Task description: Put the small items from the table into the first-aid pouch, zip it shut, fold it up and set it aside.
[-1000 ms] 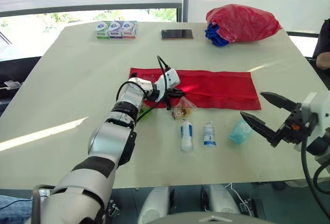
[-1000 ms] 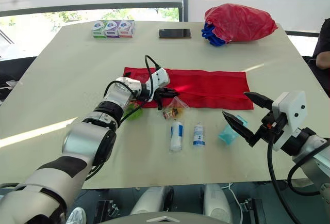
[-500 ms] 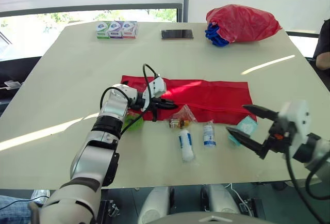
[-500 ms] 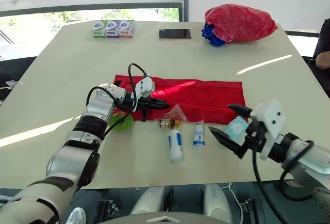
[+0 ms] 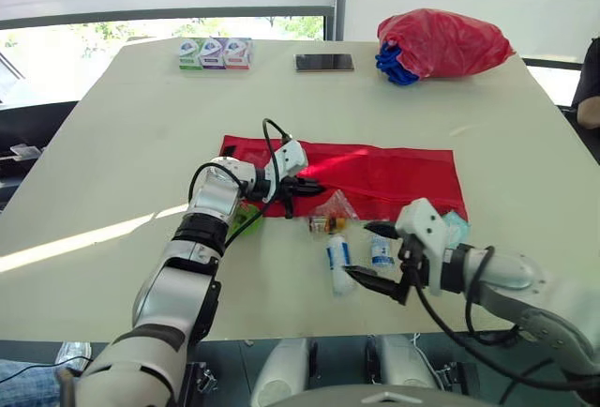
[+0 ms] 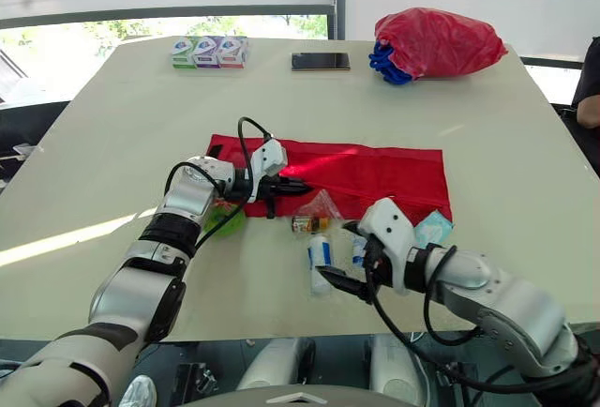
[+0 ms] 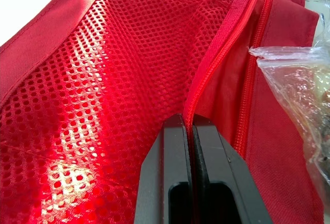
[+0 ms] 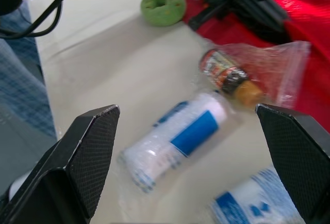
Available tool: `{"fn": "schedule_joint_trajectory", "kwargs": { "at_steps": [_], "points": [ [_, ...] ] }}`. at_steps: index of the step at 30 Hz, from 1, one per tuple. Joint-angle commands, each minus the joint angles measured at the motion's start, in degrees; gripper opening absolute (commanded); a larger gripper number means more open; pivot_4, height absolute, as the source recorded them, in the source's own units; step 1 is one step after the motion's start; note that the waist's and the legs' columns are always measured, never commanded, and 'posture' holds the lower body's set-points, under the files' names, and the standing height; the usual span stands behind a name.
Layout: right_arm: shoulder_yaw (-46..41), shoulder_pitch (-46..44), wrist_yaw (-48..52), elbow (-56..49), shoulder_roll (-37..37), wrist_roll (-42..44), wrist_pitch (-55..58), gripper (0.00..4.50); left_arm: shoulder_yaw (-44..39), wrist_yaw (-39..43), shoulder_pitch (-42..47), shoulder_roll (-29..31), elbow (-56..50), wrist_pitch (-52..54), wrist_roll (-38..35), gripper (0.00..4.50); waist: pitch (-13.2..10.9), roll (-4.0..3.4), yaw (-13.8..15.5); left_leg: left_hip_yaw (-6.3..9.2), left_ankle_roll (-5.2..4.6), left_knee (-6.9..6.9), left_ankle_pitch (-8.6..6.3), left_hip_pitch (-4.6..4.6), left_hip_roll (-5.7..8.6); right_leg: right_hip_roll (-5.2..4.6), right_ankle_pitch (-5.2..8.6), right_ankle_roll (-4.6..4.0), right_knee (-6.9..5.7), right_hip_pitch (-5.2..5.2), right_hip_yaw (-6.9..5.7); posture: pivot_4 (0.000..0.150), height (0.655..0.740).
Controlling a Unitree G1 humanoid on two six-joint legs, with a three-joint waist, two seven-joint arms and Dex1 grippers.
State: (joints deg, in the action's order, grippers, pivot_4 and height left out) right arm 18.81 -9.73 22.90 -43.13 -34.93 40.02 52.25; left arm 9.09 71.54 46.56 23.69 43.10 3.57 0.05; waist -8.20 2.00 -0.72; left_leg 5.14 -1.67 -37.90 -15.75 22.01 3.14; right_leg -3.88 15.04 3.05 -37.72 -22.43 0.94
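1. Beige surface (image 5: 141,126) fills the scene, with a red sack (image 5: 441,41) at its far edge.
2. Mid-surface lies the red first-aid pouch (image 5: 394,168), flat and unfolded, its long axis running left to right.
3. Left arm reaches forward with a bent elbow. The left gripper (image 7: 192,126) is pinched together on the pouch's zip-edge seam (mesh pocket just beside it), as half a second ago.
4. Right arm, out by the right edge a second ago, has swung inward. The right gripper (image 5: 361,252) hangs spread wide over a bandage roll (image 8: 178,139).
5. That roll points roughly away from the robot toward the pouch, and a second roll (image 5: 380,249) lies just beside it.
6. Zip bag (image 8: 247,74) holding a small bottle overlaps the pouch's near edge, and a teal packet (image 5: 457,227) sits right of the rolls.
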Motion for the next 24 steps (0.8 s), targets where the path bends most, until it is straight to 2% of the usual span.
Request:
{"fn": "schedule_joint_trajectory", "kwargs": {
  "at_steps": [1,9,11,14,24],
  "points": [
    [3.56,-1.40,-2.05,0.80,2.58,-1.95,3.42,4.50,0.12,0.67,1.45,0.46,0.06,-0.87,-0.42,0.15,0.00,0.00,0.08,0.01,0.02,-0.02,0.01,0.02,0.01,-0.01,0.00,0.00,0.00,0.00,-0.01,0.150,0.7400],
    [6.30,-2.06,-8.77,2.82,9.18,-5.19,11.91,4.50,0.64,1.31,2.59,0.27,2.12,-1.65,-0.23,0.15,0.03,-0.01,0.00,0.01,0.02,-0.19,0.00,0.08,0.01,0.00,0.00,0.00,-0.03,-0.01,-0.01,0.150,0.7400],
    [6.06,-2.45,-9.45,2.70,8.19,-6.93,13.08,4.50,0.73,1.31,3.17,0.15,3.09,-2.15,-0.05,0.15,0.04,-0.01,-0.02,0.01,0.01,-0.19,0.00,0.07,0.01,0.01,0.00,0.00,-0.05,-0.01,0.00,0.150,0.7400],
    [5.96,-2.39,-8.27,1.10,5.03,-8.54,13.56,3.71,0.78,1.28,3.67,-0.08,3.87,-2.61,0.06,0.00,0.04,-0.02,0.04,0.01,-0.02,-0.19,-0.02,0.07,0.02,0.01,0.00,0.00,-0.05,-0.02,0.00,0.150,0.7400],
    [4.23,-0.89,-7.59,-5.78,1.30,-8.88,17.55,3.71,0.66,1.32,4.39,-0.27,5.56,-3.90,0.30,0.00,0.03,-0.02,0.05,0.01,-0.06,-0.21,-0.04,0.10,0.03,-0.01,0.00,0.00,-0.04,-0.01,-0.01,0.150,0.7400]
  ]
}}
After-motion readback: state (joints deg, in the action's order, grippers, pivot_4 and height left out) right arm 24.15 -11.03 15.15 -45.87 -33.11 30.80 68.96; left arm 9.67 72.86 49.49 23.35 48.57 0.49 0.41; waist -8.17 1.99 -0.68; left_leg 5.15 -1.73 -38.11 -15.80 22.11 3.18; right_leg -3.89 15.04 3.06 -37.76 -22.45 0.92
